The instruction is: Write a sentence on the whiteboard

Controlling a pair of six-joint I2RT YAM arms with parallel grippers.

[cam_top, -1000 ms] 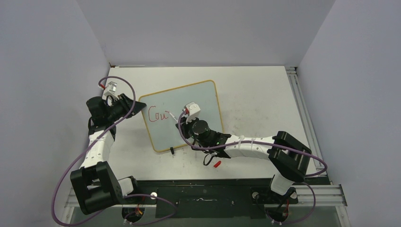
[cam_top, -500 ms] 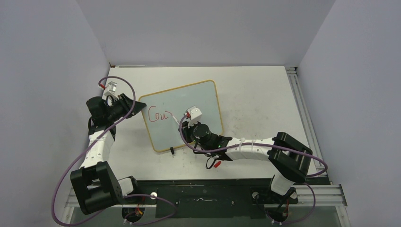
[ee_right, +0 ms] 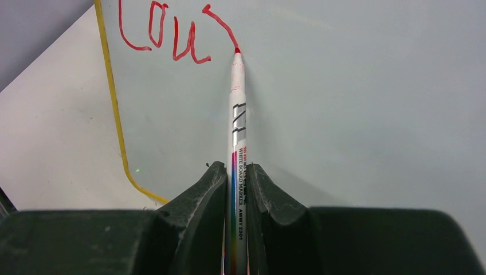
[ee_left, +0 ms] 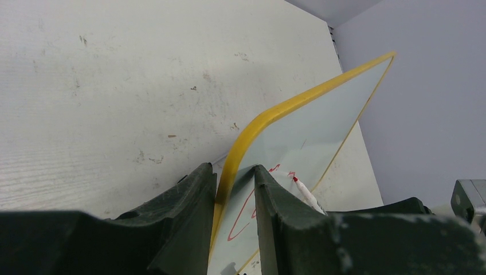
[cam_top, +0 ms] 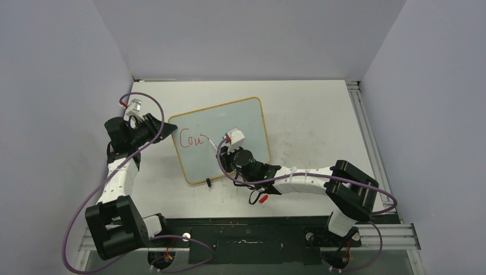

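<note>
My worktop (cam_top: pixel 321 114) is scuffed white, boxed in by pale lilac walls (cam_top: pixel 246 34). The whiteboard (cam_top: pixel 240 123) sits askew, left of centre, its yellow edge clenched in my left claw (ee_left: pixel 235 177). My right claw (ee_right: pixel 236 175) grasps a marker (ee_right: pixel 236 109), its tip touching the board just after the sentence (ee_right: pixel 163 34), so far "Cou". Since a second ago my right wrist has slid slightly nearer my bases, and my left arm is unchanged.

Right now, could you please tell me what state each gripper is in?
Left gripper: closed on the whiteboard edge.
Right gripper: closed on the marker.
</note>
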